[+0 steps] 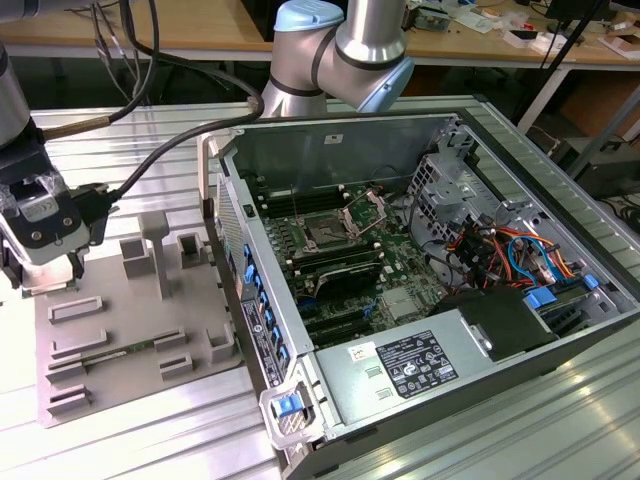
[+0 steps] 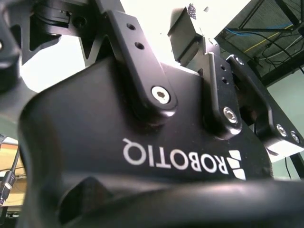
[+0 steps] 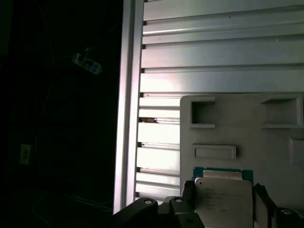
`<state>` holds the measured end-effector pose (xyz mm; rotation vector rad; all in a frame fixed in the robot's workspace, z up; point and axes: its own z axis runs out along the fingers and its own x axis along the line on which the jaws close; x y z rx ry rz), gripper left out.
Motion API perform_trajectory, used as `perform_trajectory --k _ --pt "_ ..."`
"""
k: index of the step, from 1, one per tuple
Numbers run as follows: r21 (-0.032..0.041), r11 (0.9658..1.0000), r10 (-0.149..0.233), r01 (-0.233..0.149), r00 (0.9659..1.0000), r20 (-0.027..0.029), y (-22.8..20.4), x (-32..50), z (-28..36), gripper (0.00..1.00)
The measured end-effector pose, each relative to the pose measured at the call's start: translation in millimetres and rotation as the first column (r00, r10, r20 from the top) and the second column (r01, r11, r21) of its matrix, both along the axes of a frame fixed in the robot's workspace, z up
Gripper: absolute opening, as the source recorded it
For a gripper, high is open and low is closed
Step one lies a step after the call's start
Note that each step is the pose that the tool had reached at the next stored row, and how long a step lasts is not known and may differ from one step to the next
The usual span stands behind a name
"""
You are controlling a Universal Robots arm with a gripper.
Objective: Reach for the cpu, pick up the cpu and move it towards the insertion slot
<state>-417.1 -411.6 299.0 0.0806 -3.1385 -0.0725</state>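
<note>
Pickup seems in hand: the gripper (image 3: pixel 224 190) clamps the cpu (image 3: pixel 223 204) by the edge of the tray (image 3: pixel 237 118), so a level lift is needed.

High ext. cam; 2 wrist close-ups

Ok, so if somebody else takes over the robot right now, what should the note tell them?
The gripper is over the corner of the grey moulded plastic tray, at the exterior view's left. It is part open.
The cpu, a flat square silvery chip with a green rim, sits right at the gripper in the first wrist view, with the tray behind it.
The insertion slot, dark and square with a shiny metal frame, is inside the open computer case, well apart from the gripper.
Done: the reach to the cpu.
Left: the cpu is not yet near the slot.
</note>
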Motion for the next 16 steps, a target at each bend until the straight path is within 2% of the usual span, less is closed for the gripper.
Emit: perform_trajectory --k 16 --pt "-0.0001 1.0 0.0 0.0 1.0 -0.0001 0.0 0.0 6.3 0.55"
